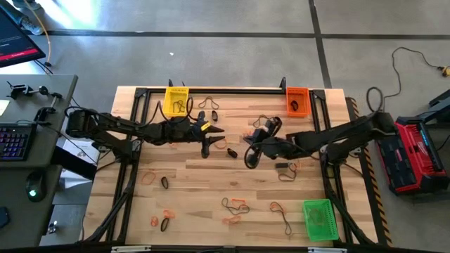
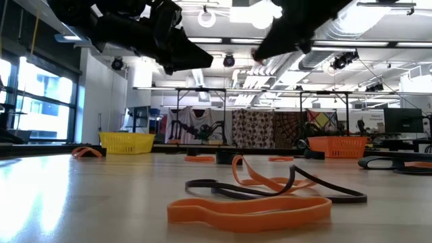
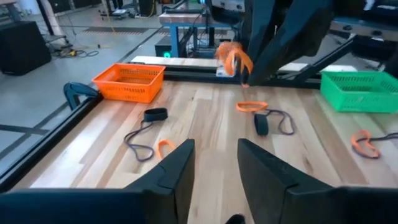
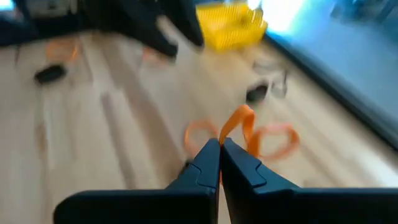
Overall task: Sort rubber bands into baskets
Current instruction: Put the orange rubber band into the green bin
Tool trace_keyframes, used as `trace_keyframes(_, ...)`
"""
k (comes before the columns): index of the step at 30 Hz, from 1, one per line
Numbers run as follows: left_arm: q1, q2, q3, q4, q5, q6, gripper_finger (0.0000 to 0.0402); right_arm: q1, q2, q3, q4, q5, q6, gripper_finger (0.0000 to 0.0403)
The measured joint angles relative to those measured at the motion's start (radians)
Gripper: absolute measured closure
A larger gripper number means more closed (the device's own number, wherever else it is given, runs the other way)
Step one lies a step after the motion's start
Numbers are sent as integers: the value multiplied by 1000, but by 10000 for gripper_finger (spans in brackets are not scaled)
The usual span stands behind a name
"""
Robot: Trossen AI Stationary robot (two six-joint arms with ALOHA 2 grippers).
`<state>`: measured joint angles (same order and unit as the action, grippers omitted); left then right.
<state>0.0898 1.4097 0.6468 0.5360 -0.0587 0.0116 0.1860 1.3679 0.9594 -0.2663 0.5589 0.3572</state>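
The right gripper, near mid-table well in front of the orange basket, has its fingers pinched together on an orange rubber band, which seems lifted off the wood. The left gripper hovers between that basket and the yellow basket, fingers apart and empty.

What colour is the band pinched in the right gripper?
Orange. The rubber band in the right gripper shows best in the right wrist view.
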Motion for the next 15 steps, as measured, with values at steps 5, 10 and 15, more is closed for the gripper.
trace_keyframes(5,0,0,0,9,2,0,328,28,-32,96,-344,-107,152,403)
trace_keyframes(10,0,0,0,8,2,0,349,96,-31,188,-555,-263,244,403)
trace_keyframes(15,1,0,0,7,2,0,355,185,-31,250,-739,-348,432,403)
